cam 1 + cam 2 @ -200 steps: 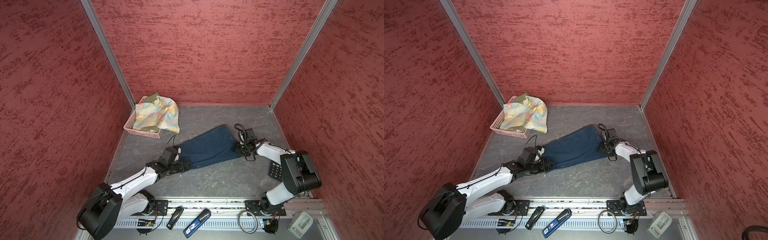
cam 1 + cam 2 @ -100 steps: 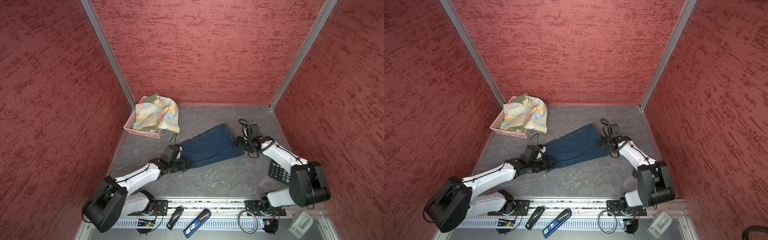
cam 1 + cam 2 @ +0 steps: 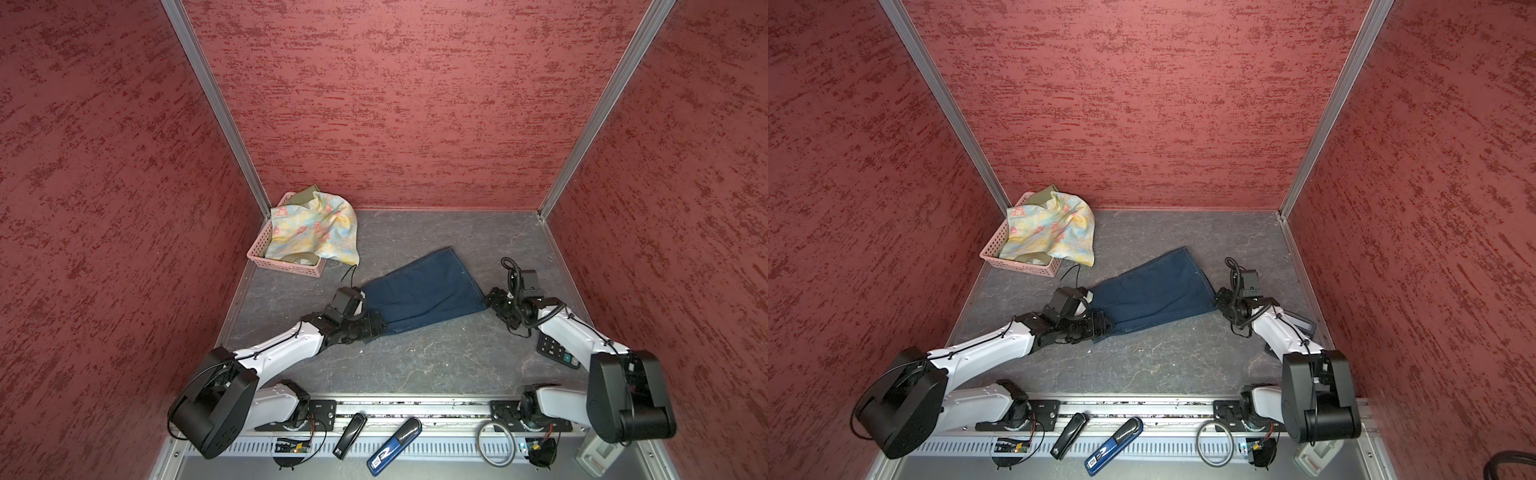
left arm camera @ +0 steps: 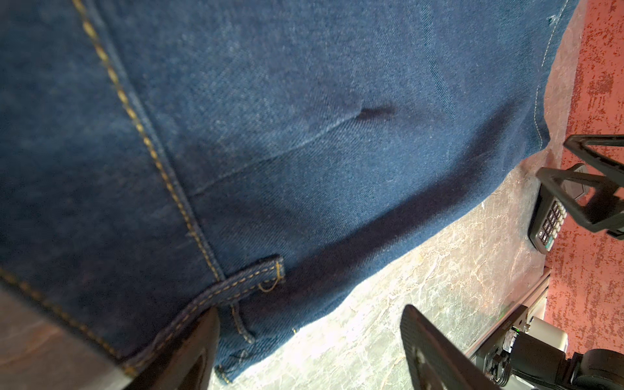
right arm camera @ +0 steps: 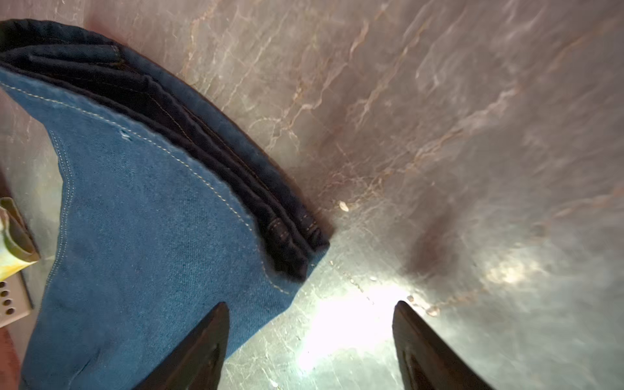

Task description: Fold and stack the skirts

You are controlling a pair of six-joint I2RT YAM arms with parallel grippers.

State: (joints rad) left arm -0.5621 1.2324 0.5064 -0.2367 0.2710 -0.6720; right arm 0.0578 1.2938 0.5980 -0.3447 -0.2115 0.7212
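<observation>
Scene: two white robot arms reach over a grey marbled desk [image 3: 415, 365] inside a red-walled booth, seen from above
Denim skirt: the dark blue skirt [image 3: 419, 291] lies flat in the middle of the desk, doubled into a tapered strip, with stacked layers showing at its wide end
Long axis: slants from the narrow waist end at the near left to the wide hem end at the right, a little further back
Left hand: the left hand [image 3: 370, 327] sits at the waist end, released, fingers wide apart; in the left wrist view one finger [image 4: 189, 351] lies over the waistband by a belt loop, the other hangs over bare desk just off the cloth's edge
Right hand: the right hand [image 3: 494, 300] is just beside the near corner of the hem, released and gripping nothing; in the right wrist view one finger [image 5: 199, 347] overlaps the cloth's corner, the other is over bare desk
Nearer arm: neither; each hand has one end of the strip
Likely next move: a fold end to end along the long axis, one end carried onto the other
Basket: a pink perforated basket [image 3: 286, 268] stands in the back left corner, apart from the denim
In the basket: a pastel flowered skirt [image 3: 311, 228], unfolded, draped over the top and hanging past the right rim; an olive green skirt [image 3: 305, 194] beneath it, peeking out at back and front
Stack: not yet started
Also on the desk: a calculator [image 3: 557, 353] beside the right arm
</observation>
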